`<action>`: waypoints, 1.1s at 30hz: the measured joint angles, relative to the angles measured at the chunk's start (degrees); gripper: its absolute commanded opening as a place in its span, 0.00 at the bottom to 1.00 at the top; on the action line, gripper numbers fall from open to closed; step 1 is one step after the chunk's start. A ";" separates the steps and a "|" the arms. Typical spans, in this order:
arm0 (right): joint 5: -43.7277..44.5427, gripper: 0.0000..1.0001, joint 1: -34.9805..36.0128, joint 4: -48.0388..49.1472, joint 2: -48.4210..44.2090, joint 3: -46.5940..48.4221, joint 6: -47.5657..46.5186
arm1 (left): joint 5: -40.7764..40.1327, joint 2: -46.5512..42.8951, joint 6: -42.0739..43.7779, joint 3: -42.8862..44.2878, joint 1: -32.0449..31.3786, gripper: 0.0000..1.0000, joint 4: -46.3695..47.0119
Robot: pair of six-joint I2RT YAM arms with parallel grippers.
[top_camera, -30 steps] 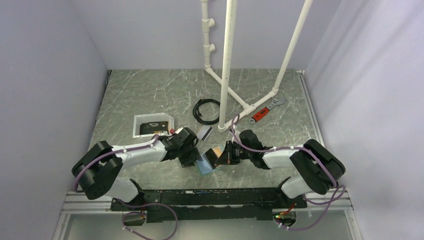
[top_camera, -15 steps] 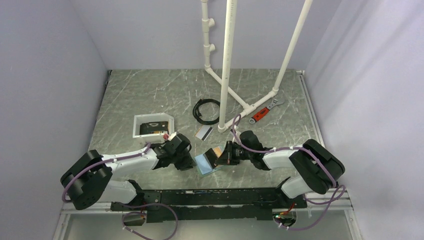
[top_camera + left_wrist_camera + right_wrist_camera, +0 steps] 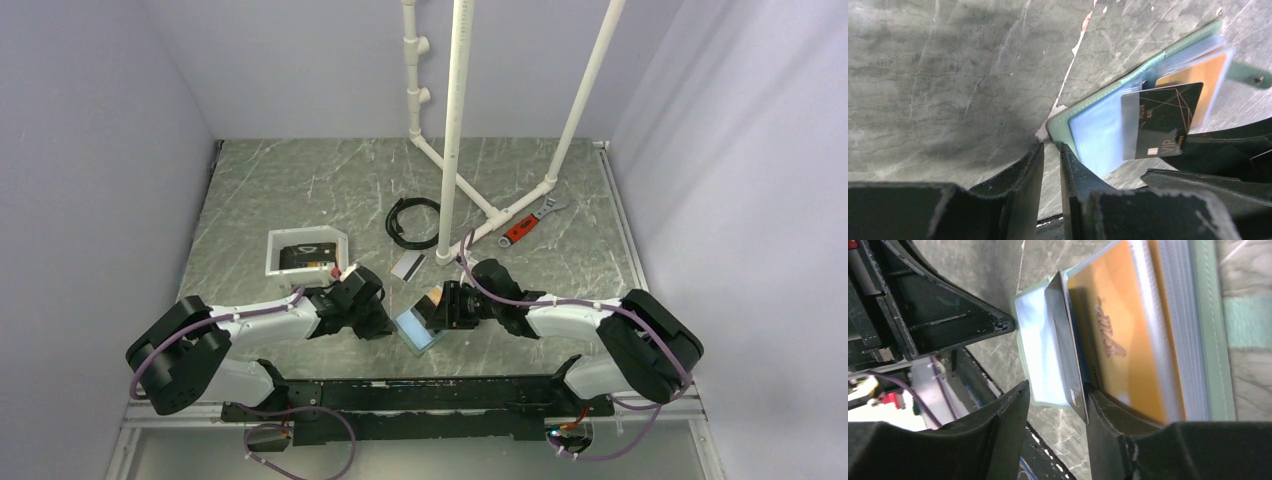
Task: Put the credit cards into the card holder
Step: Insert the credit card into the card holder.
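Observation:
The card holder (image 3: 416, 328) lies open on the table between both grippers, its light blue inner face (image 3: 1098, 135) up. An orange card (image 3: 1198, 80) sits in its sleeves. A dark credit card (image 3: 1160, 120) lies partly over that card, its lower end sticking out. My right gripper (image 3: 1058, 390) is open around this dark card (image 3: 1068, 350), which leans against one finger only. My left gripper (image 3: 1050, 146) stands at the holder's near corner with a narrow gap and nothing between its fingers. One left finger rests by the green edge.
A white tray (image 3: 275, 243) with a dark card stands behind the left arm. A light card (image 3: 406, 265) lies behind the holder. A black cable coil (image 3: 412, 220), a red-handled wrench (image 3: 528, 224) and a white pipe frame (image 3: 452, 130) stand farther back.
My right gripper has opened and let go of the dark card. My left gripper narrowed and stayed at the holder's left corner.

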 measured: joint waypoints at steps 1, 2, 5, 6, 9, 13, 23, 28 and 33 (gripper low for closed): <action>0.98 0.52 0.00 -1.97 -0.76 0.74 -1.25 | -0.02 -0.20 0.00 -0.22 -0.02 0.26 0.22; 1.88 0.54 0.00 -3.93 -1.42 1.42 -2.36 | -0.04 -0.33 0.00 -0.37 -0.04 0.26 0.35; 4.28 0.55 0.02 -8.59 -3.15 2.78 -5.27 | -0.02 -0.68 0.00 -0.66 -0.04 0.26 0.42; 4.79 0.56 0.02 -9.99 -3.43 3.21 -6.05 | -0.02 -0.70 0.00 -0.72 -0.04 0.26 0.48; 6.19 0.58 0.02 -13.55 -3.76 4.28 -7.69 | 0.04 -0.70 0.11 -0.72 -0.04 0.28 0.63; 7.28 0.60 0.02 -17.38 -5.25 4.87 -9.25 | 0.42 -0.57 0.72 -0.74 -0.04 0.34 1.31; 12.02 0.61 -0.20 -27.78 -9.07 8.72 -13.79 | 4.85 -0.85 3.87 -0.46 -0.04 0.47 1.60; 11.82 0.52 -2.86 -27.98 -8.70 9.88 -15.28 | 8.04 -1.62 6.62 0.50 -0.15 0.43 -2.86; 11.61 0.52 -3.74 -26.49 -8.28 9.33 -14.88 | 13.33 -0.09 6.49 -0.24 -0.26 0.37 0.76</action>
